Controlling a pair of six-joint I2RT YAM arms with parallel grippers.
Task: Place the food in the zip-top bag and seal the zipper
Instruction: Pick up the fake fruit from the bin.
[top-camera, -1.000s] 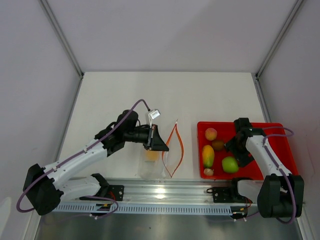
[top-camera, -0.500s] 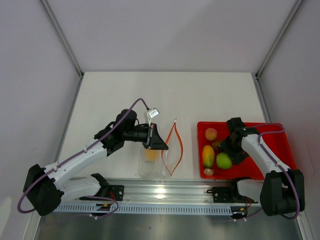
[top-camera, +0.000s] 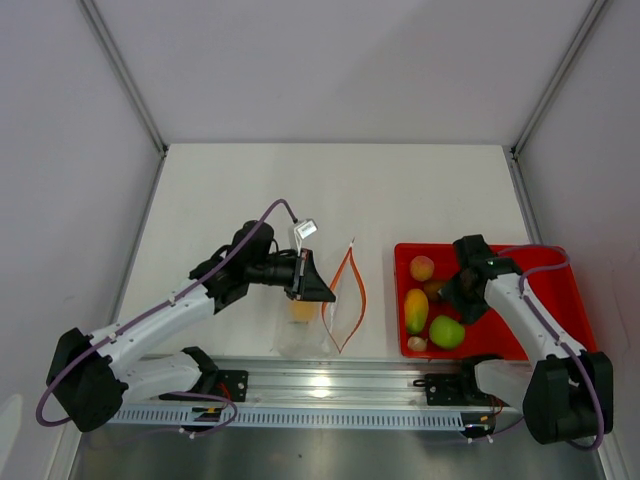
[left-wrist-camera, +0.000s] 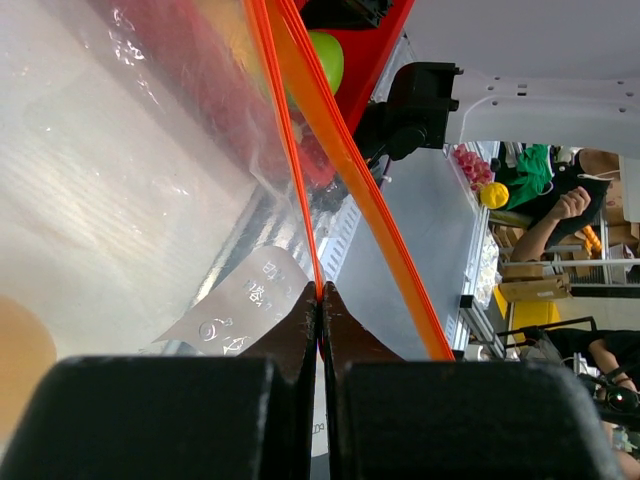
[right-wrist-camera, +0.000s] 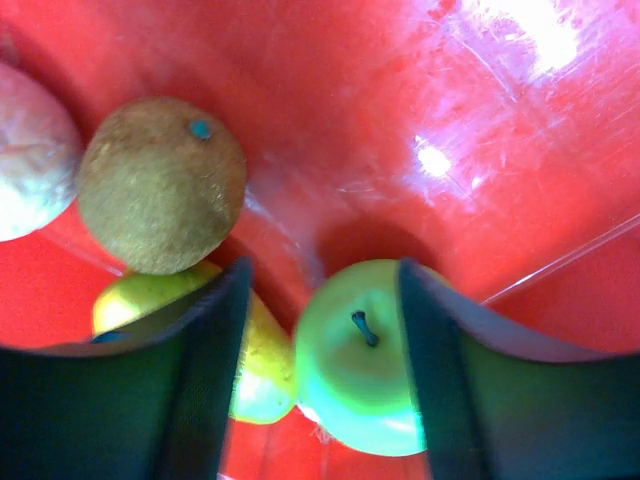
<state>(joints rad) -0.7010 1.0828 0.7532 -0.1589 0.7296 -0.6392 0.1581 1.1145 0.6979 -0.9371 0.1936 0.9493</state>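
- Two claws work one table in the overhead view: the left claw (top-camera: 322, 290) is clenched on the bag (top-camera: 300, 340) left of centre, and the right claw (top-camera: 460, 308) hangs over the red tray (top-camera: 572, 295) at the right.
- From above, the bag lies close to the near rail. Its zipper (top-camera: 364, 295) is bowed into a loop that opens to the right, and an orange (top-camera: 302, 310) sits inside.
- Only the overhead camera takes in the whole tray:
  - the peach (top-camera: 422, 268) lies farthest;
  - the kiwi (top-camera: 436, 290) is just nearer than the peach;
  - the mango (top-camera: 416, 311) lies along the left side;
  - the apple (top-camera: 446, 331) is right of the mango;
  - a beige piece (top-camera: 417, 344) sits at the near-left corner.
- The left wrist camera shows the grip itself, which the overhead view leaves too small to read. The two fingers are pressed together on one lip of the zipper, and the other lip stands apart to the right, so the mouth gapes.
- Through the clear film, that camera also catches the orange at lower left, with the apple and tray beyond the mouth.
- The right wrist camera shows that claw released, its jaws partly open with the apple between them, stem up.
- In that view the kiwi lies beyond the left finger, the mango is partly under it, and the peach is cut by the left edge.
- Whether either finger touches the apple cannot be told.
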